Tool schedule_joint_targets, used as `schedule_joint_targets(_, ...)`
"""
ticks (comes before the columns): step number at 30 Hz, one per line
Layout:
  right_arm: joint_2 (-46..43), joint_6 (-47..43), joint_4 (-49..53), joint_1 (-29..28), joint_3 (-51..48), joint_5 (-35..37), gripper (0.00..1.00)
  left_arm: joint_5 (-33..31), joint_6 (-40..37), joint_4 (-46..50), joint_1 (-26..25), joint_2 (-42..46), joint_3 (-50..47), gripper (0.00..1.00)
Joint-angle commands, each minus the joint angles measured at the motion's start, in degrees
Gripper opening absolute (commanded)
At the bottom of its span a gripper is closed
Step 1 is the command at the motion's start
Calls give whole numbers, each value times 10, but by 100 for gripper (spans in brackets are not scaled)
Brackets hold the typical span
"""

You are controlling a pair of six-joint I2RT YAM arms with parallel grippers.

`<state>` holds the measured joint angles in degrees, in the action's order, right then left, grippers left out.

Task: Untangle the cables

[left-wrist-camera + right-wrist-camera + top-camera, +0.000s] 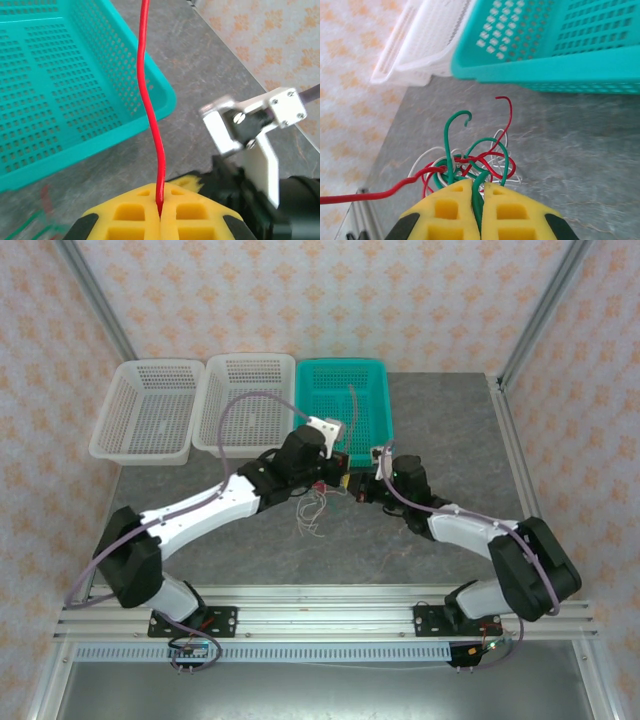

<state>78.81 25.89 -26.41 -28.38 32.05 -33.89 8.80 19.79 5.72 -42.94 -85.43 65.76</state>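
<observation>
We count three mesh baskets in a row along the far side of the table [440, 430]: a left white basket [150, 364], a middle white basket [250, 358] and a teal basket [340, 361] on the right. Both white baskets show bare mesh floors. A thin strand arches over the teal one, and we cannot tell whether it touches it.

We count three cables, one of each colour. The red cable [150, 110] rises from the left gripper [160, 207], whose yellow pads are pressed together on it, and runs up past the teal basket's near corner. The green cable [451, 145] enters the slit of the right gripper [478, 200], whose pads are clamped on it. The white cable [427, 156] loops behind, knotted with red and green curls just beyond those pads.

From above, the two grippers meet nose to nose just in front of the teal basket. The loose tangle sits below them over the grey table.
</observation>
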Motion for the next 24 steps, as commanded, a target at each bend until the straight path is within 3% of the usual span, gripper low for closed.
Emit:
schedule_joint_targets(1,-20,52,110,21,-4,153,0,-55,26,-12,18,76,-41,0)
schedule_joint_targets(6,-54,139,214,66,-34,297,0,-110,43,11,56,175,-120,0)
schedule_joint_targets(13,-107,187,307,120,-54,384,0,-161,52,51,102,257,-188,0)
schedule_joint_targets(16,-132,196,309,147,-67,381,0,-157,70,51,125,272,-214,0)
schedule_joint_targets(19,-135,160,282,147,-67,342,0,-111,67,29,128,263,-221,0)
schedule_joint_targets(24,-114,76,220,80,-48,251,0,-21,77,-52,121,225,-229,0)
